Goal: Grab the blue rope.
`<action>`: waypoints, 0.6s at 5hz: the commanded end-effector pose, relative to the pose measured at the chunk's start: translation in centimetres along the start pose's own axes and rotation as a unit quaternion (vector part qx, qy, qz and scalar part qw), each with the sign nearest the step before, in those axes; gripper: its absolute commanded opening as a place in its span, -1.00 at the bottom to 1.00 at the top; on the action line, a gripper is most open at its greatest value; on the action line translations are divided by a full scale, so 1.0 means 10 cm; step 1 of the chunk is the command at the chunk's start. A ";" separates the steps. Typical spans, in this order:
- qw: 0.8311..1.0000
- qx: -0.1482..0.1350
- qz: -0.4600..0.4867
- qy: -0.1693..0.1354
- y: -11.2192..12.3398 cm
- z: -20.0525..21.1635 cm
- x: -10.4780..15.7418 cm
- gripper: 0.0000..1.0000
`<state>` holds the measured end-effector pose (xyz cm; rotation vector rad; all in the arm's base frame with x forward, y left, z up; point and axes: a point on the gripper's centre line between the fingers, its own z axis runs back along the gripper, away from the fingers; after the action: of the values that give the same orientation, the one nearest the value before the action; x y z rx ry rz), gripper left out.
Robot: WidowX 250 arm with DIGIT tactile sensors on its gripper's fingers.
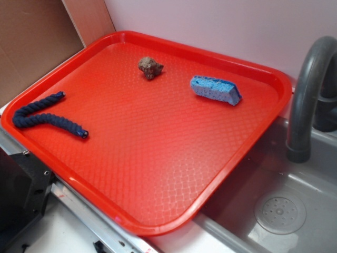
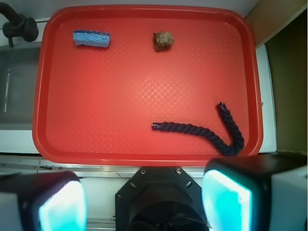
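Hand (image 2: 144, 202) spread wide, empty, high over tray (image 2: 144, 96): best to drop onto rope (image 2: 199, 130) mid-curve, fingers (image 2: 226, 199) straddling, clear of rim.

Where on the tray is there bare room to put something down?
Most of the tray is bare: the whole middle, and the sink-side half below the sponge and rock. Only the rim strip where the rope curls is crowded.

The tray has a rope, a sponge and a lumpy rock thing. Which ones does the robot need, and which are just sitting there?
Needed: blue rope, gripper (open, off the tray).

Just sitting: light blue sponge, brown lump, red tray, faucet.
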<state>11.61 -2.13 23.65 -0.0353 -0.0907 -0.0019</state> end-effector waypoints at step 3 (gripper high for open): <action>0.977 0.026 0.210 -0.022 0.08 -0.07 -0.03 1.00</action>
<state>11.06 -1.25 22.54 0.0011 -0.1194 0.4403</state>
